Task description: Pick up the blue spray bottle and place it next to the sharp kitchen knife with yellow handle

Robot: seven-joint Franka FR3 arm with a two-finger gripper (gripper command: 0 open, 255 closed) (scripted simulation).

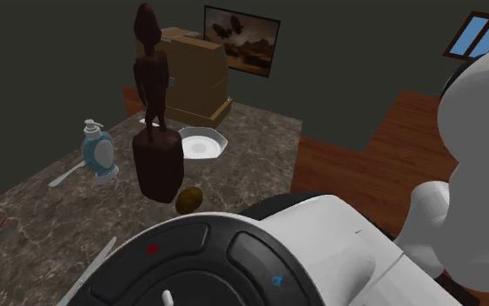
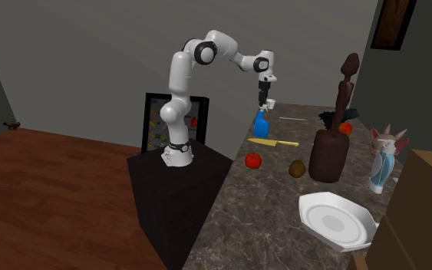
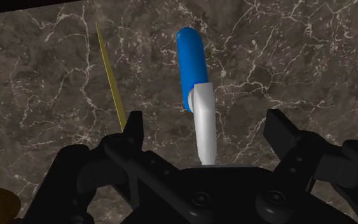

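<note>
The blue spray bottle point(image 2: 261, 124) with a white head stands upright on the dark marble counter point(image 2: 283, 199), close to the yellow-handled knife point(image 2: 274, 142). My gripper point(image 2: 265, 101) hangs straight above the bottle's top. In the wrist view the bottle point(image 3: 191, 60) lies along the line of sight between my fingers. Its white head reaches toward the palm. My gripper point(image 3: 205, 121) is open, and both fingers stand well apart from the bottle without touching it. The knife point(image 3: 110, 79) shows as a thin yellow strip beside the bottle.
A red tomato point(image 2: 252, 159) and a brown kiwi point(image 2: 297, 167) lie past the knife. A tall dark wooden statue point(image 2: 331, 142), a white plate point(image 2: 335, 222), a figurine point(image 2: 383, 157) and a cardboard box point(image 1: 194, 78) stand further along. A blue-and-white pump bottle point(image 1: 99, 152) and a spoon point(image 1: 67, 175) sit near the statue.
</note>
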